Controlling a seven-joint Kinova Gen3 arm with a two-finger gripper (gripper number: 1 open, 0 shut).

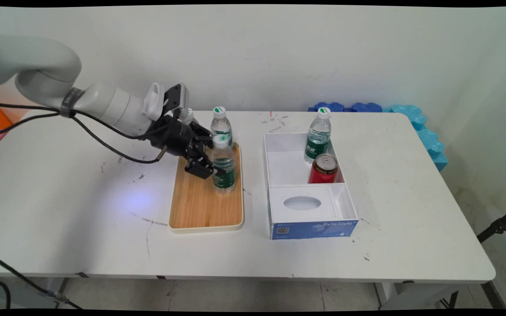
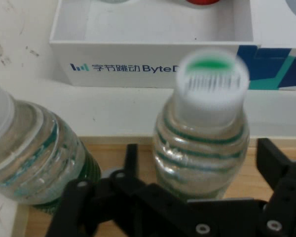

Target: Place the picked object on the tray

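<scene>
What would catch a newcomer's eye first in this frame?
The black gripper reaching in from the left, its fingers either side of a water bottle standing on the wooden tray, with a second bottle just behind it. To the right, a white box with a blue front holds another bottle and a red can in its far compartment.

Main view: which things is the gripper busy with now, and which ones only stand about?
In hand: gripper, open around the front bottle; wooden tray under it.
Standing about: rear bottle on the tray; white box with boxed bottle and red can; blue foam at the table's far edge.
</scene>
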